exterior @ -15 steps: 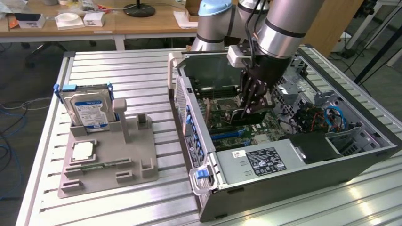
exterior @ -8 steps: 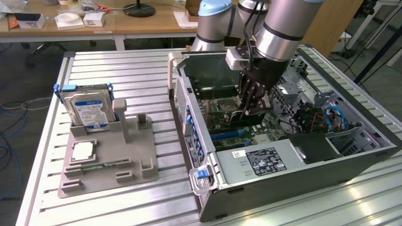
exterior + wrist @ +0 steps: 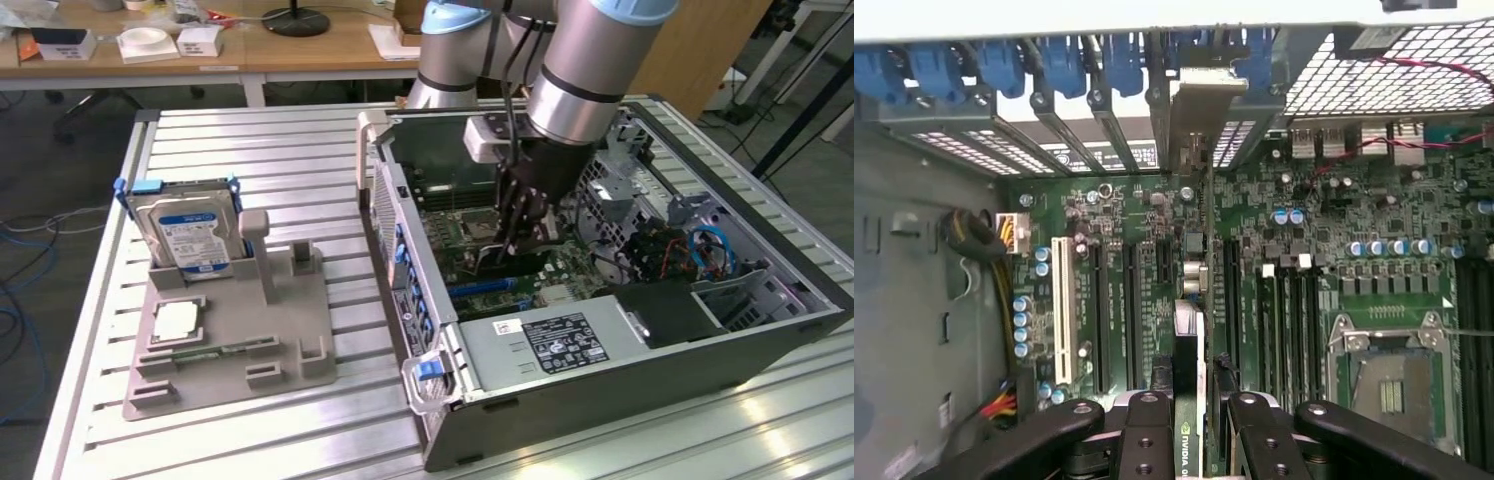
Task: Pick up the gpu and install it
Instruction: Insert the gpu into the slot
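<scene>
A: Where's the gpu (image 3: 1199,330)?
B: Edge-on between your gripper (image 3: 1189,420) fingers, clamped, standing over the motherboard (image 3: 1334,250) slots inside the case (image 3: 667,340).
A: Advice?
B: Line its bracket with the rear opening, keep it upright, press evenly.

GPU (image 3: 1190,330): thin dark expansion card seen edge-on, standing on its long edge inside the open computer case.
End bracket: silver metal, at the case's rear slot wall among the blue latches.
Position: over the motherboard's expansion slots, between two black slots.
Marking: green-and-white logo strip on its near end.
Hold: pinched between dark fingers.
</scene>
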